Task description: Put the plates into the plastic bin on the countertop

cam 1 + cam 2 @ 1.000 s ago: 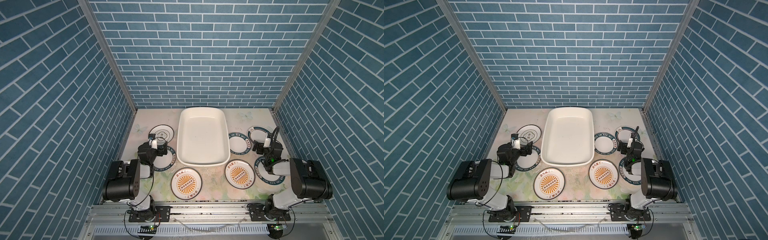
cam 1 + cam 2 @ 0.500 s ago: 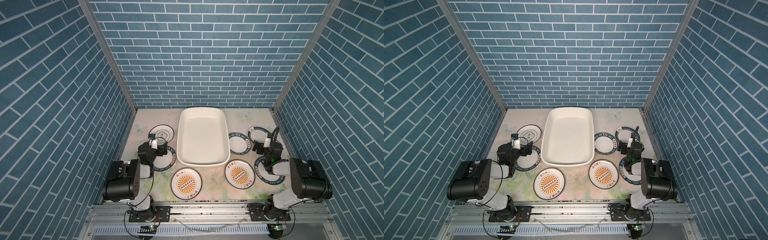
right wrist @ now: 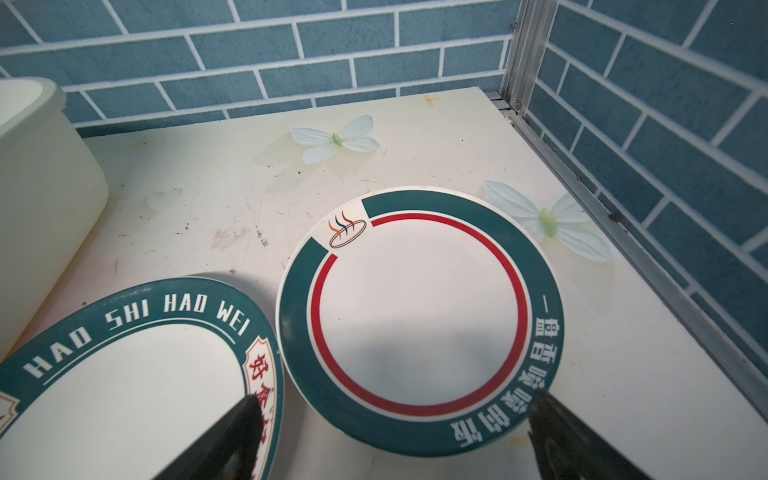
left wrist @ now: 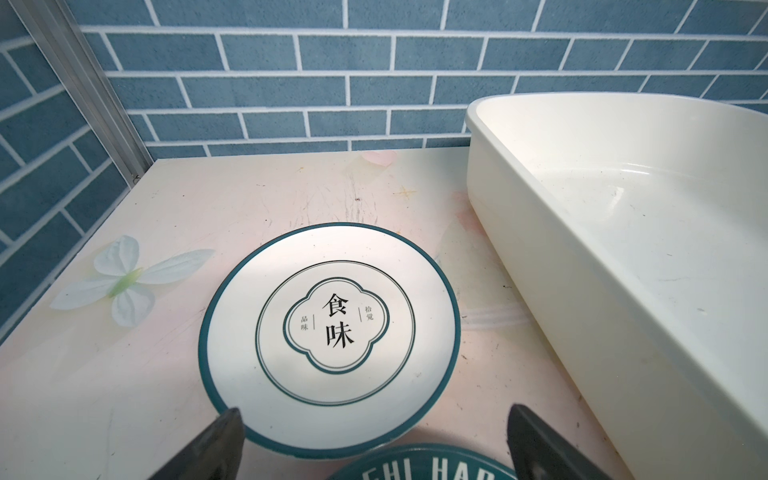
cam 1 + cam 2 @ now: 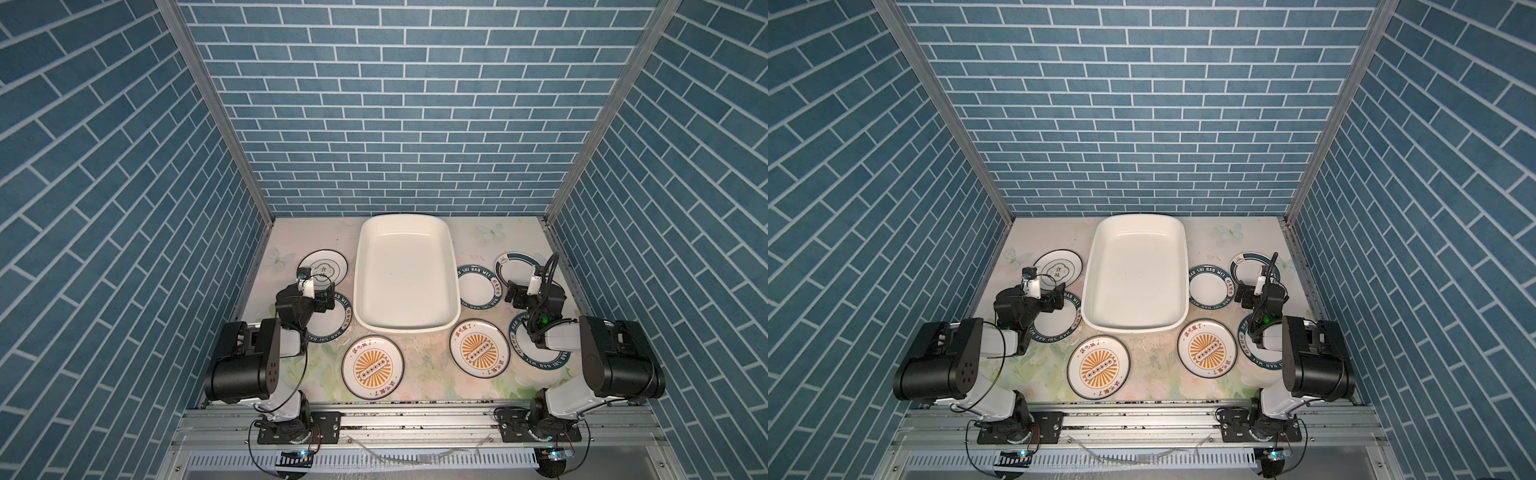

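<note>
I am counting seven plates [image 5: 373, 368], one bin [image 5: 405, 274] and my two hands. All seven plates are lying flat on the surface [image 5: 428, 374] around the bin: one each at its 9, 8, 7, 5 and 4 o'clock, two at 3. The bin is showing only its bare floor. My left hand [image 4: 374, 436] is hovering, spread apart, over the 8 o'clock plate's rim. My right hand [image 3: 395, 401] is hovering, spread apart, over the two at 3, gripping nothing.

- Lighting was bright and even from overhead; the wide-angle lens stretched the brick walls [image 5: 395, 104] toward the edges in both top views.
- Wrist views: soft shadows lay across the plates [image 3: 415, 332], with mild glare inside the plastic bin [image 4: 602, 178].
- Jaws were blurry up close.
</note>
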`<move>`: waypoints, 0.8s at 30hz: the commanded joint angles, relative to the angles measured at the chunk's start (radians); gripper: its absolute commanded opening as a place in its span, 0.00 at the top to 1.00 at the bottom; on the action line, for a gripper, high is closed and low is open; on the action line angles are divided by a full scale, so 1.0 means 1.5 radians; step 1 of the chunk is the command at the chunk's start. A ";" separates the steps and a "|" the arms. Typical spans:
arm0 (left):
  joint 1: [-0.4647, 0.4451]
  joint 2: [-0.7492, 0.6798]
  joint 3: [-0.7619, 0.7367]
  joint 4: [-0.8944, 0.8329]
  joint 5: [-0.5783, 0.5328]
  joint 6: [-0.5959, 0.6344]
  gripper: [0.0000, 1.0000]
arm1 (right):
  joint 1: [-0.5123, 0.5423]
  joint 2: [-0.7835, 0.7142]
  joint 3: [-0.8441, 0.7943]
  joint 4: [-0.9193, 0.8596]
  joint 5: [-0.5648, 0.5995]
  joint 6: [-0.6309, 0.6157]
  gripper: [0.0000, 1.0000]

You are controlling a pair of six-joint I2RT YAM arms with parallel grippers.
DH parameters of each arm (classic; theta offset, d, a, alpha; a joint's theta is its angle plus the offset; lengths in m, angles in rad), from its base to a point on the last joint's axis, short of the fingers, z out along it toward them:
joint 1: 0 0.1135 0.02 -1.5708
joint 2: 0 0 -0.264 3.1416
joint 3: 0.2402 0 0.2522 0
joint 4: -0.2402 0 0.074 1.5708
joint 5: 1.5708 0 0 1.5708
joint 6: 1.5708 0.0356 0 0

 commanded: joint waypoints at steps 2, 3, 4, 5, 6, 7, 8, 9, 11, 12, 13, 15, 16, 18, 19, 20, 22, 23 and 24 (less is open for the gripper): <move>-0.023 -0.015 0.026 -0.045 -0.014 0.024 0.00 | 0.000 -0.003 0.010 0.000 0.004 -0.028 0.01; -0.023 -0.013 0.024 -0.036 -0.016 0.021 0.00 | 0.000 -0.003 0.010 0.001 0.003 -0.028 0.01; -0.022 -0.016 0.022 -0.033 -0.016 0.019 0.00 | 0.000 -0.003 0.010 0.001 0.005 -0.028 0.01; -0.020 -0.023 0.016 -0.029 -0.014 0.019 0.00 | 0.000 -0.003 0.010 0.001 0.004 -0.028 0.01; -0.020 -0.033 0.011 -0.029 -0.010 0.021 0.01 | 0.000 -0.003 0.010 -0.001 0.004 -0.028 0.01; -0.020 -0.040 0.007 -0.025 -0.006 0.021 0.00 | 0.000 -0.003 0.011 0.000 0.004 -0.028 0.01; -0.020 -0.047 0.002 -0.023 -0.007 0.022 0.00 | -0.001 -0.003 0.012 -0.003 0.005 -0.028 0.01; -0.019 -0.054 -0.002 -0.022 -0.007 0.022 0.00 | -0.001 -0.003 0.012 -0.003 0.009 -0.026 0.01; -0.019 -0.074 -0.004 -0.034 -0.005 0.022 0.00 | 0.002 -0.007 0.002 0.012 0.049 -0.018 0.01; -0.019 -0.089 -0.002 -0.053 0.001 0.026 0.00 | 0.001 -0.008 -0.005 0.025 0.070 -0.005 0.01; -0.019 -0.101 0.003 -0.072 0.009 0.024 0.00 | 0.000 -0.011 -0.009 0.029 0.084 0.002 0.01; -0.019 -0.135 0.023 -0.144 0.018 0.027 0.00 | 0.000 -0.026 -0.002 0.005 0.090 0.003 0.01; -0.019 -0.148 0.033 -0.179 0.018 0.026 0.00 | 0.000 -0.036 0.005 -0.017 0.094 0.005 0.01; -0.019 -0.184 0.063 -0.275 0.021 0.039 0.00 | 0.000 -0.051 0.020 -0.057 0.101 0.006 0.01; -0.019 -0.198 0.077 -0.319 0.022 0.046 0.00 | 0.001 -0.054 0.020 -0.059 0.103 0.004 0.01; -0.019 -0.213 0.093 -0.364 0.026 0.054 0.00 | 0.001 -0.066 0.022 -0.072 0.108 0.004 0.01; -0.019 -0.240 0.121 -0.441 0.024 0.071 0.00 | 0.001 -0.103 0.030 -0.118 0.128 0.010 0.01; -0.019 -0.254 0.135 -0.487 0.021 0.075 0.00 | 0.001 -0.122 0.039 -0.145 0.140 0.014 0.01; -0.019 -0.266 0.153 -0.533 0.023 0.082 0.00 | 0.001 -0.143 0.051 -0.182 0.148 0.019 0.01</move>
